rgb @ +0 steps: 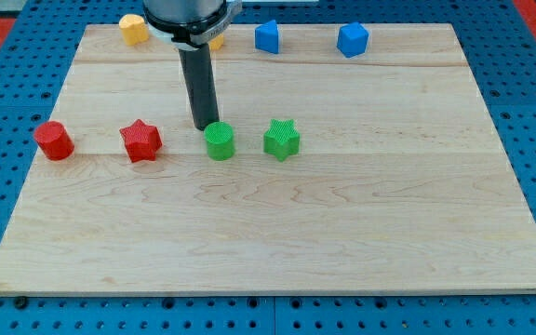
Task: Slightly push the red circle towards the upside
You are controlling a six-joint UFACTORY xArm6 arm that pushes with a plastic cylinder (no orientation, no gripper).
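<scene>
The red circle [53, 140] sits near the board's left edge, at mid height. My tip [200, 127] touches down well to its right, just above and left of the green circle [220, 141], almost touching it. The red star [140, 140] lies between my tip and the red circle. The rod rises from the tip to the arm's dark body at the view's top.
A green star [282, 140] sits right of the green circle. Along the board's top edge are a yellow block [134, 29], a second yellow block [217, 41] mostly hidden behind the rod, and two blue blocks [267, 36] [352, 40]. The wooden board [277, 233] rests on a blue surface.
</scene>
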